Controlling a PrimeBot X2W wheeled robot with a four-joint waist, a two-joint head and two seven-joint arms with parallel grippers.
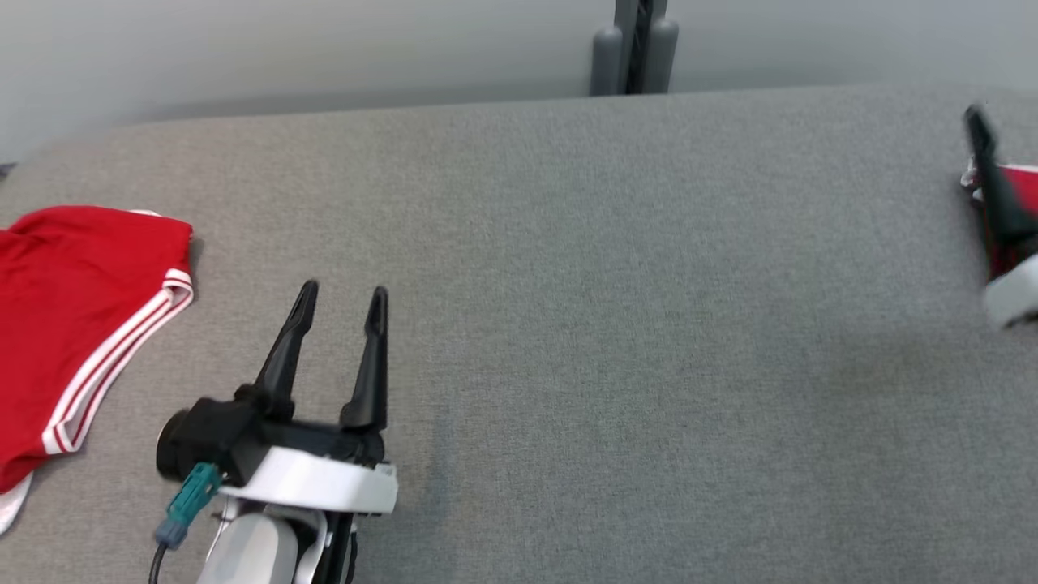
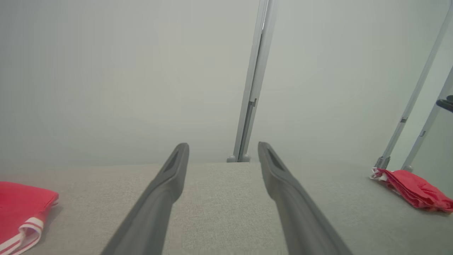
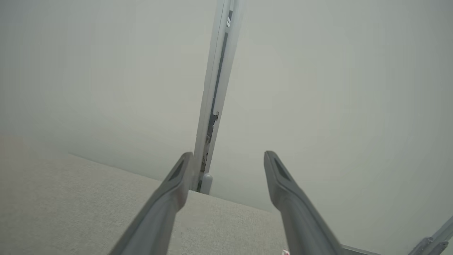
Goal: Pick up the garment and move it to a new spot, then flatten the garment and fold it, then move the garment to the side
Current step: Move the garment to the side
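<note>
A red garment (image 1: pixel 73 308) with white stripes lies flat at the table's left edge, partly cut off by the frame; it also shows as the striped red garment (image 2: pixel 21 209) in the left wrist view. My left gripper (image 1: pixel 345 296) hovers open and empty to its right, jaws spread (image 2: pixel 223 148). A second, folded red garment (image 1: pixel 1023 191) lies at the far right, also seen as a low layered stack. One dark finger (image 1: pixel 993 174) of my right gripper stands in front of it. The right gripper (image 3: pixel 228 157) is open with nothing between its fingers.
The grey fabric-covered table (image 1: pixel 568 284) stretches wide between the two garments. A grey upright post (image 1: pixel 632 49) stands behind its far edge against a pale wall. Slanted metal legs (image 2: pixel 407 124) rise beyond the right garment.
</note>
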